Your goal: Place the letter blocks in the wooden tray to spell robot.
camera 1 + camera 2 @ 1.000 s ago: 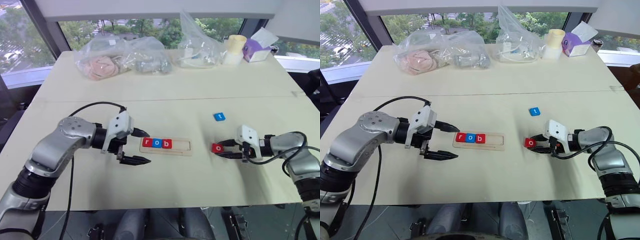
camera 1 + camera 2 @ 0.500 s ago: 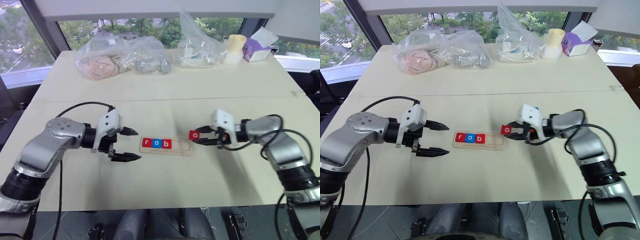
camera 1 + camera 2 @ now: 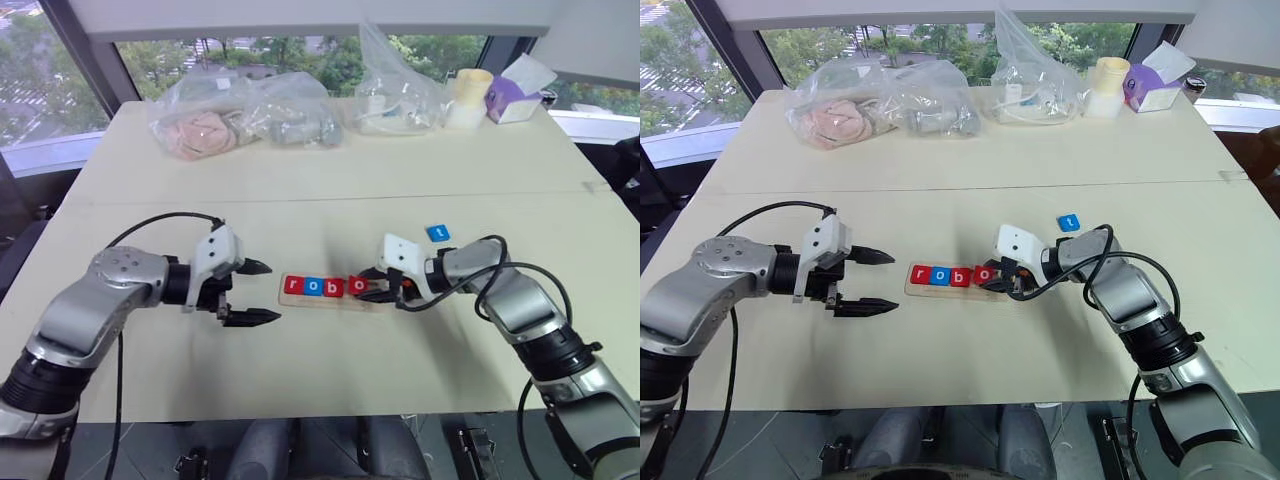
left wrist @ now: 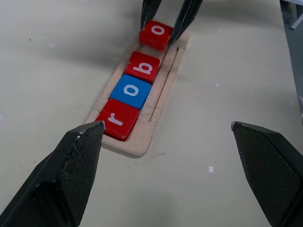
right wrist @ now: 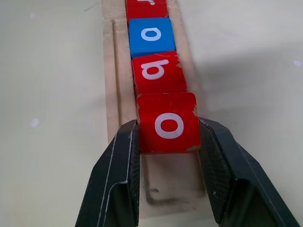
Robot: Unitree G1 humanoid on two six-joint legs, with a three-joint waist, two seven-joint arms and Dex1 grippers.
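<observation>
My right hand is clamped on the red "o" tile by its 2 side edges, holding it over the wooden tray in slot 4, just right of the red "b" tile. The "r" tile and blue "o" tile already sit in the tray. My left hand hangs spread wide and empty, just left of the tray. The blue "t" tile lies on the bench, farther off to the right. These tiles look light, rigid and smooth; I'd pinch the "t" by opposite edges.
</observation>
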